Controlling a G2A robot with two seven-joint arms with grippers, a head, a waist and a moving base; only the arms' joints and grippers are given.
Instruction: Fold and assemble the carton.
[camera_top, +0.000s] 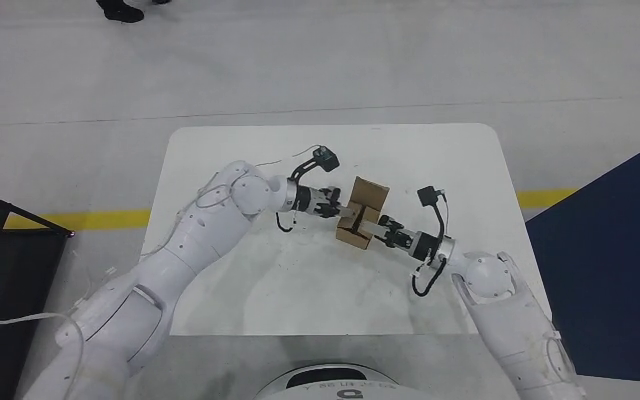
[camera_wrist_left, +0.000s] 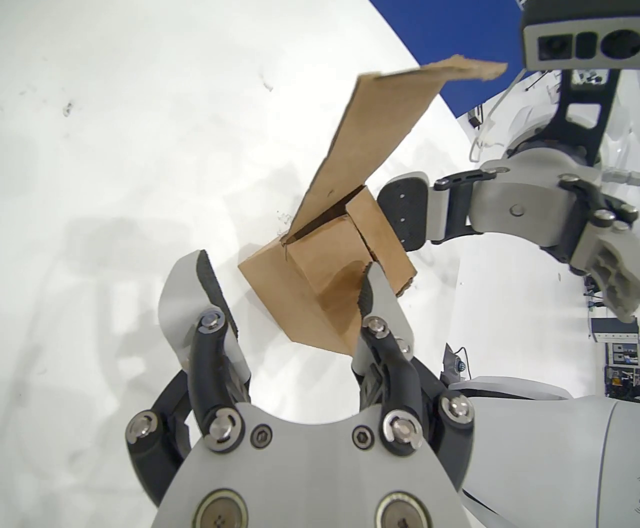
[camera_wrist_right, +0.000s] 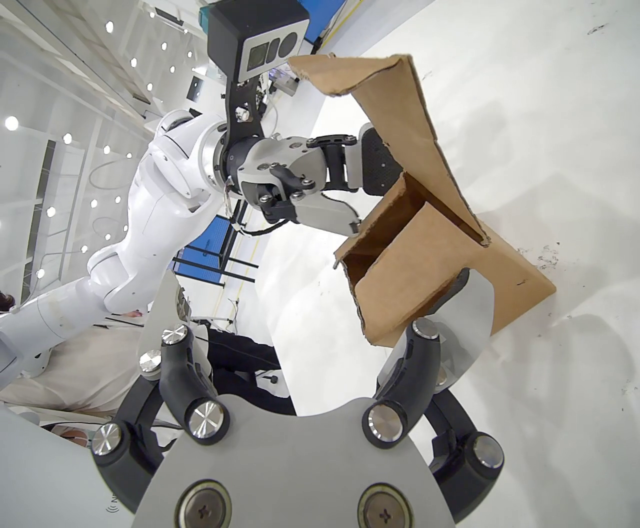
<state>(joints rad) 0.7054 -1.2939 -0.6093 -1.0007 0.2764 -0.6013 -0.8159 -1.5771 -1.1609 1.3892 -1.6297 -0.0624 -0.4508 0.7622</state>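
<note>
A small brown carton (camera_top: 360, 212) lies partly folded on the white table (camera_top: 250, 290), one long flap (camera_wrist_left: 370, 145) standing up above its open end. My left gripper (camera_top: 335, 209) is at the carton's left side, open. In the left wrist view the left gripper (camera_wrist_left: 292, 285) straddles a corner of the carton (camera_wrist_left: 310, 285); one fingertip (camera_wrist_left: 372, 292) touches a side flap and the other is clear of it. My right gripper (camera_top: 377, 231) is at the carton's near right side, open. In the right wrist view one right finger (camera_wrist_right: 467, 305) lies against the carton wall (camera_wrist_right: 425, 250).
The carton sits near the table's middle, with bare table surface on every side. A blue panel (camera_top: 590, 280) stands off the right edge and a dark frame (camera_top: 25, 250) off the left. A yellow floor stripe (camera_top: 95, 218) runs beneath the table.
</note>
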